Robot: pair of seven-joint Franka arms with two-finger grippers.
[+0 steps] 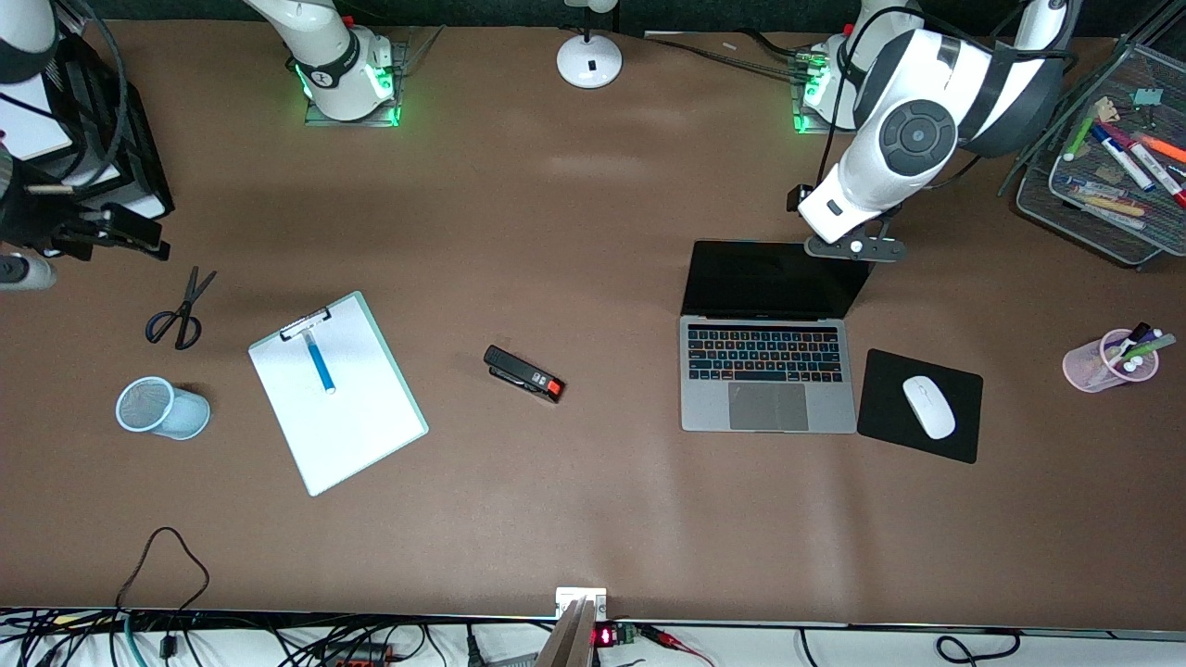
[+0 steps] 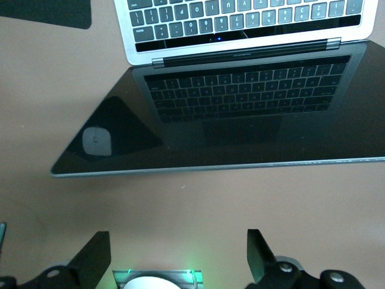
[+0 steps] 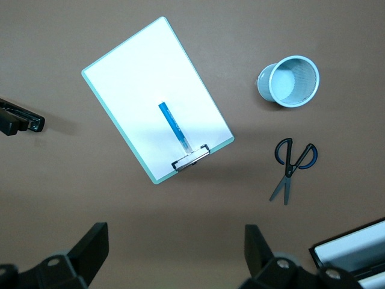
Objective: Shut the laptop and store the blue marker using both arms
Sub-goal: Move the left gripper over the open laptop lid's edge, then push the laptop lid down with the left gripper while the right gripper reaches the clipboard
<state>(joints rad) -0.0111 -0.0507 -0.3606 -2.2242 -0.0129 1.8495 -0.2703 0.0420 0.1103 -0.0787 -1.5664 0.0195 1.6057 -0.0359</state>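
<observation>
The laptop point(image 1: 767, 375) stands open on the table toward the left arm's end, its black screen tilted back; the left wrist view shows the screen point(image 2: 240, 126) and keys. The blue marker point(image 1: 320, 361) lies on a white clipboard point(image 1: 347, 421) toward the right arm's end, one end under the clip; it also shows in the right wrist view point(image 3: 174, 127). My left gripper point(image 1: 852, 246) is open and empty, well above the table by the screen's top edge point(image 2: 178, 244). My right gripper point(image 3: 174, 241) is open and empty, high over the table beside the clipboard's clip end.
A black stapler point(image 1: 523, 372) lies between clipboard and laptop. Scissors point(image 1: 181, 310) and an upright mesh cup point(image 1: 162, 408) are beside the clipboard. A mouse pad point(image 1: 889, 421) with a white mouse point(image 1: 929, 406), a pink pen cup point(image 1: 1110, 361) and a wire tray point(image 1: 1093, 232) are by the laptop.
</observation>
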